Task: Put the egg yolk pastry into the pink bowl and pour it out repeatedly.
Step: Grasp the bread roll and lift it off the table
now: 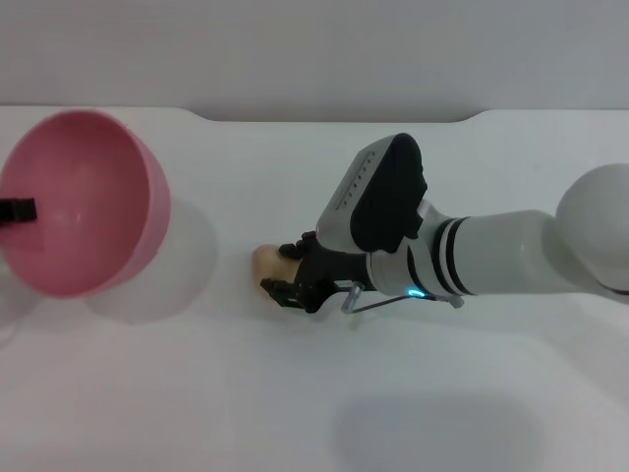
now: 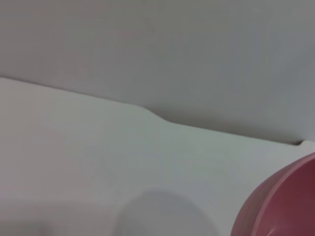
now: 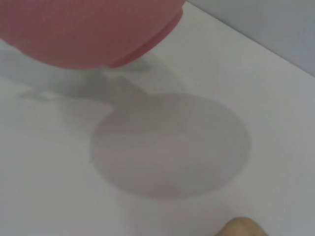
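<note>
The white bench (image 1: 295, 393) fills most of the head view. At its far left, held tilted above the surface with its mouth turned toward the camera, is the pink bowl (image 1: 84, 202); a dark bit of the left gripper (image 1: 17, 209) shows at its rim at the frame's left edge, apparently pinching it, though I cannot tell how its jaws stand.

From the right edge the right arm reaches in toward the centre, and the right gripper (image 1: 285, 273) sits low at the bench with the egg yolk pastry (image 1: 269, 261) at its tips. The jaws look set around the pastry's right side (whether they already press it or only bracket it I cannot tell).

The pastry lies at centre frame, just left of the jaws and well apart from the bowl, which sits farther left. So the carry should run leftward and upward across the frame, and the right arm is plainly the nearer one.
</note>
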